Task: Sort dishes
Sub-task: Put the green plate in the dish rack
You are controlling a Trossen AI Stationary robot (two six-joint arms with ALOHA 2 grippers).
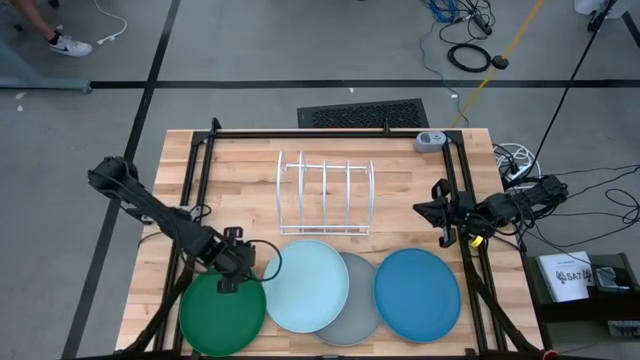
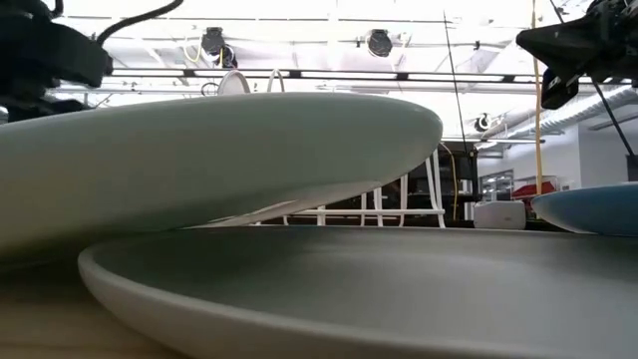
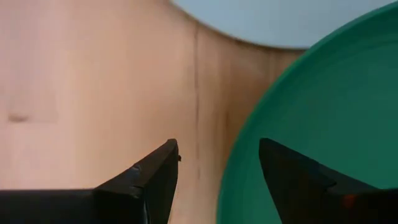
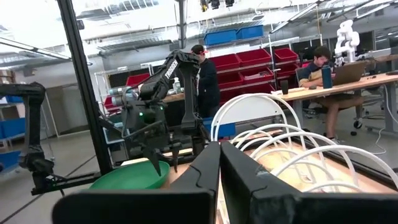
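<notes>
The dark green plate's (image 1: 222,315) rim is straddled by the open left gripper (image 1: 231,280) (nothing clamped); the right gripper (image 1: 443,222), shut and empty, is held beside the white wire rack (image 1: 325,192).

The grey plate (image 1: 358,305) is partly covered by the pale light blue plate (image 1: 306,285) at lower centre of the high view, its left portion unseen; the dark green plate (image 1: 221,315) is cut by the bottom edge there, and by the right and bottom edges of the left wrist view; in the low view the medium blue plate (image 2: 590,209) runs off the right edge; the white wire rack (image 2: 399,204) is mostly hidden behind plates.
</notes>
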